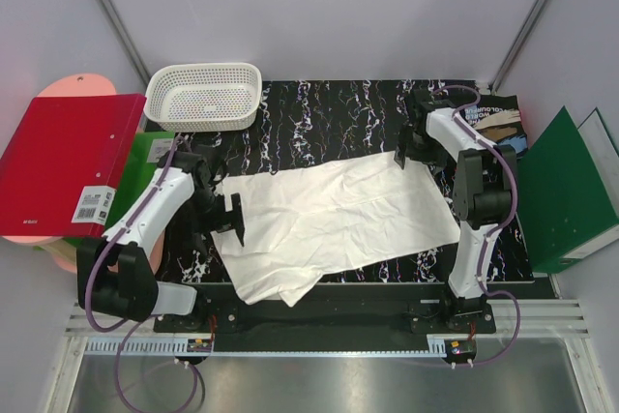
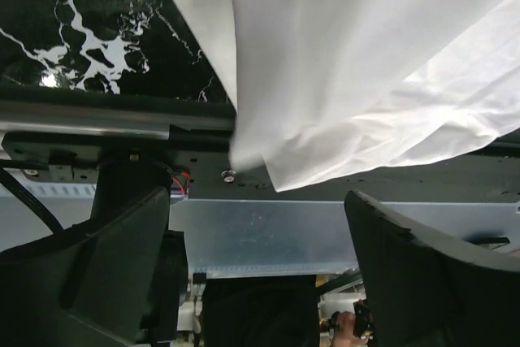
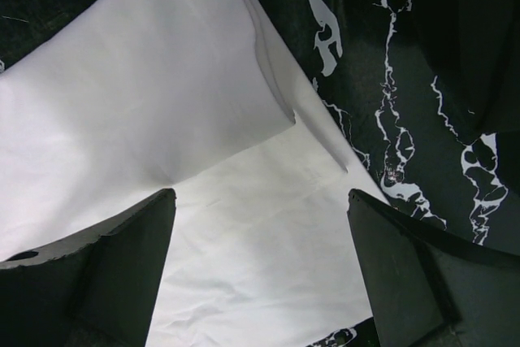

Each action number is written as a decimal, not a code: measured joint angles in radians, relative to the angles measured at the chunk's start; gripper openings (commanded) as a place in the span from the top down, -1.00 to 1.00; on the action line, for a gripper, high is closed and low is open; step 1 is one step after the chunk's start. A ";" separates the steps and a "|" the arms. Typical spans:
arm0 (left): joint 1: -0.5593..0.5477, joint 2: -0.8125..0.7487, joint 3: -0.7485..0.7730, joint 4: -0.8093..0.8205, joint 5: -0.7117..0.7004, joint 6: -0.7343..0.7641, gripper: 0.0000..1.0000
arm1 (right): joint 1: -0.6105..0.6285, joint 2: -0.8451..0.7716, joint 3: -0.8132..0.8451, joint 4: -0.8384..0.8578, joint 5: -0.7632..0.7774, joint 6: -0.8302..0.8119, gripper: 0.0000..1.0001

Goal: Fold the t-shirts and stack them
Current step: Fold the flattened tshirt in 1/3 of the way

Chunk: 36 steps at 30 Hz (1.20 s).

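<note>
A white t-shirt lies spread and wrinkled across the middle of the black marbled table. Its near-left corner is doubled over, and neck and sleeves cannot be made out from above. The left gripper sits at the shirt's left edge with its jaws wide apart. In the left wrist view nothing lies between its fingers, and the cloth's hem droops past the table's near edge. The right gripper hovers by the far-right corner, also spread wide and holding nothing. Its wrist view shows a folded flap of the shirt, with both dark fingers cut off by the frame. A black printed book lies at the far right, mostly hidden behind the right arm. The red sliver beside it is too small to identify.
</note>
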 measured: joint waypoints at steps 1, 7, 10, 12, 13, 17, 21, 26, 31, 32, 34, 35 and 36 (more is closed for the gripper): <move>0.001 0.000 -0.010 -0.005 0.000 0.002 -0.98 | 0.002 0.005 0.000 0.001 -0.002 0.000 -0.87; 0.002 -0.028 0.044 -0.021 0.018 0.002 -0.98 | 0.008 0.027 0.025 -0.001 -0.017 0.000 -0.86; 0.002 -0.047 0.146 -0.018 0.005 0.000 0.91 | 0.008 0.035 0.050 0.000 -0.018 0.000 -0.54; 0.002 -0.042 0.198 0.013 -0.007 0.004 1.00 | 0.008 0.042 0.067 0.001 -0.020 -0.002 0.50; 0.003 -0.029 0.209 0.024 -0.013 0.006 1.00 | 0.008 0.048 0.076 0.002 -0.028 -0.009 0.99; 0.003 0.153 0.249 0.090 -0.033 0.038 1.00 | 0.009 0.076 0.110 0.018 -0.087 -0.017 1.00; 0.003 0.431 0.278 0.179 -0.060 0.067 1.00 | 0.010 0.098 0.140 0.026 -0.123 -0.027 1.00; 0.003 0.610 0.353 0.185 -0.103 0.082 1.00 | 0.010 0.111 0.168 0.025 -0.132 -0.038 1.00; 0.000 0.701 0.497 0.187 -0.162 0.082 1.00 | 0.010 0.145 0.182 0.018 -0.132 -0.040 1.00; -0.002 0.720 0.526 0.186 -0.177 0.082 1.00 | 0.010 0.152 0.183 0.013 -0.131 -0.042 1.00; -0.011 0.759 0.584 0.179 -0.215 0.082 1.00 | 0.010 0.167 0.188 -0.001 -0.127 -0.046 1.00; -0.018 0.784 0.619 0.169 -0.237 0.083 1.00 | 0.010 0.170 0.190 -0.004 -0.124 -0.047 1.00; -0.029 0.811 0.652 0.163 -0.264 0.085 1.00 | 0.010 0.173 0.192 -0.008 -0.122 -0.051 1.00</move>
